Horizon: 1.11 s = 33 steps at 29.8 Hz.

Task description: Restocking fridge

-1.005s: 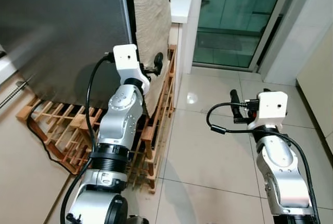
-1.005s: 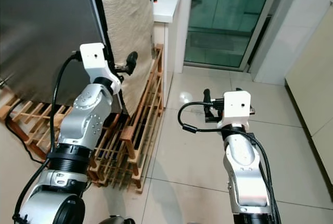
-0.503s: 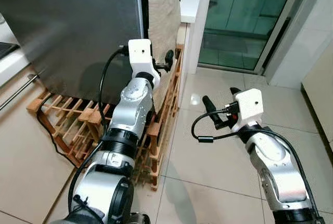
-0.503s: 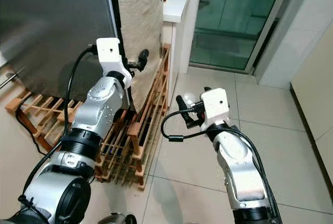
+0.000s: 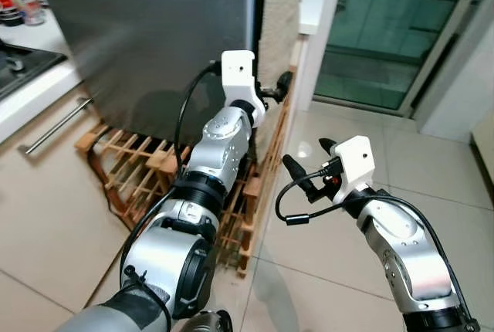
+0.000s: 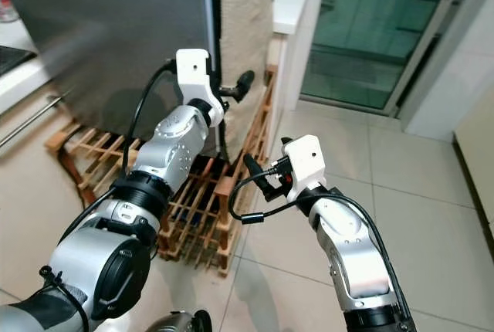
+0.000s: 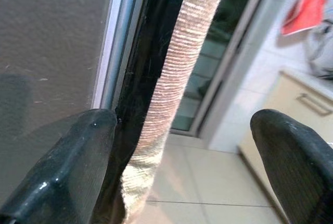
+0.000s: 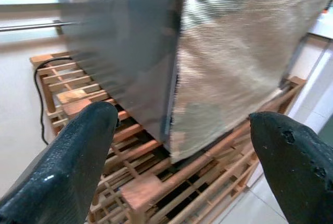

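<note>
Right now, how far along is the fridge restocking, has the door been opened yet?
Barely begun. The fridge door looks shut. In hand: the left gripper is open at the door's edge, its fingers straddling the beige cloth hanging there. The right gripper is open and empty, raised over the tiled floor beside the wooden rack. Left: opening the door and loading; no groceries are visible.
</note>
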### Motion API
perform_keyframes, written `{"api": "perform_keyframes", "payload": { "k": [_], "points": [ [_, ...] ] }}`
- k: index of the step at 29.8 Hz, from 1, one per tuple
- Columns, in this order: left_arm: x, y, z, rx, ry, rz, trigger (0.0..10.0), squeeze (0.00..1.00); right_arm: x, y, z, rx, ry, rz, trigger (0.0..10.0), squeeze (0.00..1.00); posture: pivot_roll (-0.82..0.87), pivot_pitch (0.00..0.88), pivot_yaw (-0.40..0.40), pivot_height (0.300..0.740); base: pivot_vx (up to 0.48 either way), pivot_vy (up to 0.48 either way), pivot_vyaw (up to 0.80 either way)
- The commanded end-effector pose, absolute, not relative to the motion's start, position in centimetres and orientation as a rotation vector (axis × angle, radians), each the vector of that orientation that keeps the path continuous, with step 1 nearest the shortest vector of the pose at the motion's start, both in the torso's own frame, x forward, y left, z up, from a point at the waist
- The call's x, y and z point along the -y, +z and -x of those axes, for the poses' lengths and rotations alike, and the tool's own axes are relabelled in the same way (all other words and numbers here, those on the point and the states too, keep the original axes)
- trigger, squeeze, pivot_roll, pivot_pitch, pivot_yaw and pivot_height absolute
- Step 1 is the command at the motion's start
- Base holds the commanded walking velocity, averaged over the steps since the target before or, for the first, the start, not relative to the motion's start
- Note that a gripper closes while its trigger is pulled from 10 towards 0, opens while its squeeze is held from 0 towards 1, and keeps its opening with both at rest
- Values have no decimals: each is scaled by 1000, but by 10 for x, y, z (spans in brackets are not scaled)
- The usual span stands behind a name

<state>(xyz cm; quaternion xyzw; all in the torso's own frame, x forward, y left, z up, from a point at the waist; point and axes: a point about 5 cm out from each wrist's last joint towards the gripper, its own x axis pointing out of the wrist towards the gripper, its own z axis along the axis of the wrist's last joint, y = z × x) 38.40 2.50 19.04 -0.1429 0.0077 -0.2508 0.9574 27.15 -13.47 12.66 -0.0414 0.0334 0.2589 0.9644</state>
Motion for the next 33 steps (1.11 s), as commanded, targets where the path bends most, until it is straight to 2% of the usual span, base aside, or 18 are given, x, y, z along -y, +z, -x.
{"api": "perform_keyframes", "payload": {
  "k": [1, 5, 10, 17, 19, 20, 24, 25, 26, 27, 28, 29, 31, 32, 33],
  "points": [
    [47, 221, -359, 56, -829, 328, 10000, 0, 134, 129, -272, -66, 539, 73, 10000, 0, -151, 0, 33, 740, 0, 0, 0],
    [72, 232, -345, 90, -978, 366, 10000, 0, 131, 126, -270, -78, 549, 67, 10000, 0, -159, 0, 35, 740, 0, 0, 0],
    [84, 238, -331, 121, -1117, 404, 10000, 0, 131, 124, -270, -83, 541, 61, 10000, 0, -166, 0, 40, 740, 0, 0, 0],
    [64, 238, -339, 160, -1060, 405, 10000, 0, 138, 127, -274, -54, 458, 53, 10000, 0, -168, 0, 41, 740, 0, 0, 0],
    [41, 236, -349, 186, -945, 378, 10000, 0, 143, 131, -275, -26, 393, 49, 10000, 0, -161, 0, 42, 740, 0, 0, 0],
    [41, 236, -349, 186, -945, 378, 10000, 0, 143, 131, -275, -26, 393, 49, 10000, 0, -161, 0, 42, 740, 0, 0, 0],
    [-26, 224, -363, 239, -642, 246, 10000, 0, 158, 135, -276, 22, 260, 66, 10000, 0, -142, 0, 52, 740, 0, 0, 0],
    [-26, 224, -363, 239, -642, 246, 10000, 0, 158, 135, -276, 22, 260, 66, 10000, 0, -142, 0, 52, 740, 0, 0, 0],
    [-37, 221, -363, 244, -600, 227, 10000, 0, 159, 135, -277, 26, 246, 64, 10000, 0, -142, 0, 52, 740, 0, 0, 0],
    [-59, 213, -362, 233, -516, 219, 10000, 0, 161, 136, -277, 30, 233, 65, 10000, 0, -128, 0, 50, 740, 0, 0, 0],
    [-59, 213, -362, 233, -516, 219, 10000, 0, 161, 136, -277, 30, 233, 65, 10000, 0, -128, 0, 50, 740, 0, 0, 0],
    [-74, 207, -360, 223, -458, 214, 10000, 0, 163, 136, -277, 33, 223, 66, 10000, 0, -124, 0, 49, 740, 0, 0, 0],
    [-117, 185, -356, 152, -257, 282, 10000, 0, 164, 136, -278, 29, 218, 65, 10000, 0, -110, 0, 45, 740, 0, 0, 0],
    [-117, 185, -356, 152, -257, 282, 10000, 0, 164, 136, -278, 29, 218, 65, 10000, 0, -110, 0, 45, 740, 0, 0, 0],
    [-129, 172, -353, 111, -183, 256, 10000, 0, 163, 135, -279, 25, 217, 62, 10000, 0, -99, 0, 38, 740, 0, -442, 600]
  ]
}}
